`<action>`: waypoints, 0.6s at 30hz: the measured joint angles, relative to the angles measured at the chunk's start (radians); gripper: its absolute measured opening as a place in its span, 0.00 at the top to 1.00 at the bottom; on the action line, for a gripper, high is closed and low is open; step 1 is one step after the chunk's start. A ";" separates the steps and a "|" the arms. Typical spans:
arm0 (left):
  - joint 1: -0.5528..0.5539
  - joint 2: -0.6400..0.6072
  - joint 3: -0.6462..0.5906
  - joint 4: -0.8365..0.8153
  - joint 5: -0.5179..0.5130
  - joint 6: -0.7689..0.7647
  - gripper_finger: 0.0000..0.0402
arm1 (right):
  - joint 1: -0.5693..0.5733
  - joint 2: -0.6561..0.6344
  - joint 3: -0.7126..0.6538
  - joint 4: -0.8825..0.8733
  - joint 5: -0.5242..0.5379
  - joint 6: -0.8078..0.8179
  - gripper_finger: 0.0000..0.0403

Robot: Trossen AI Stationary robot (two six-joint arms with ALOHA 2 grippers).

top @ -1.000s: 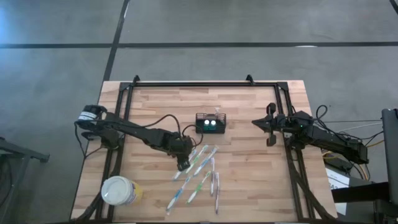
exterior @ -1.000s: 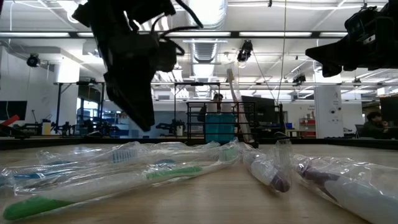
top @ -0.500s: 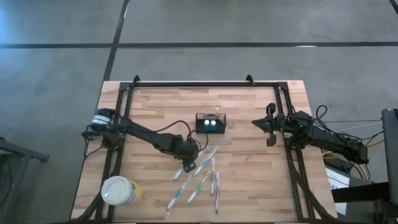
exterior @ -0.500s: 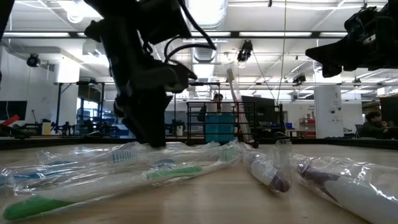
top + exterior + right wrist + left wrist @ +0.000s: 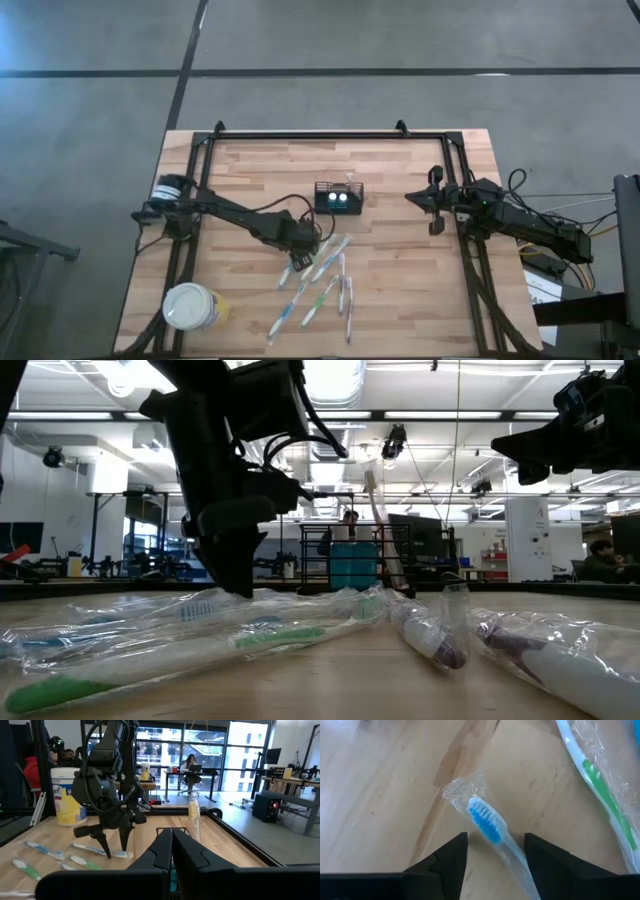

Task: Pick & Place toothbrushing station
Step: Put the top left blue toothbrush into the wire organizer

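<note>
Jaws on the left gripper (image 5: 492, 851) are spread and straddling a bagged blue toothbrush (image 5: 487, 825) lying on the worktop (image 5: 400, 290), nothing pinched yet, while the right gripper (image 5: 433, 205) hangs off by the right edge with its jaws pressed together. Going big to small: the yellow tub (image 5: 192, 306) sits at the near left corner, the black caddy (image 5: 338, 198) sits mid-worktop with one brush (image 5: 193, 815) standing in it, and the rest of the bagged brushes (image 5: 325, 290) are scattered just in front. So I'd say it's barely started, most of the pile is left to load.

Toothbrushes (image 5: 318, 285) before caddy (image 5: 338, 198) (tub (image 5: 190, 306) leftward)
</note>
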 joint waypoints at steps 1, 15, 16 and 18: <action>0.000 0.000 0.000 0.000 0.001 0.006 0.52 | 0.000 0.000 0.000 -0.001 0.000 0.000 0.98; 0.000 0.000 -0.005 0.019 0.008 0.145 0.97 | 0.000 0.001 0.000 0.000 0.000 0.000 0.98; 0.000 -0.005 -0.006 0.021 0.007 0.154 0.97 | 0.000 0.001 0.000 0.000 0.000 0.000 0.98; 0.000 -0.013 -0.007 0.028 0.006 0.179 0.96 | 0.000 0.001 0.000 0.000 0.000 0.000 0.98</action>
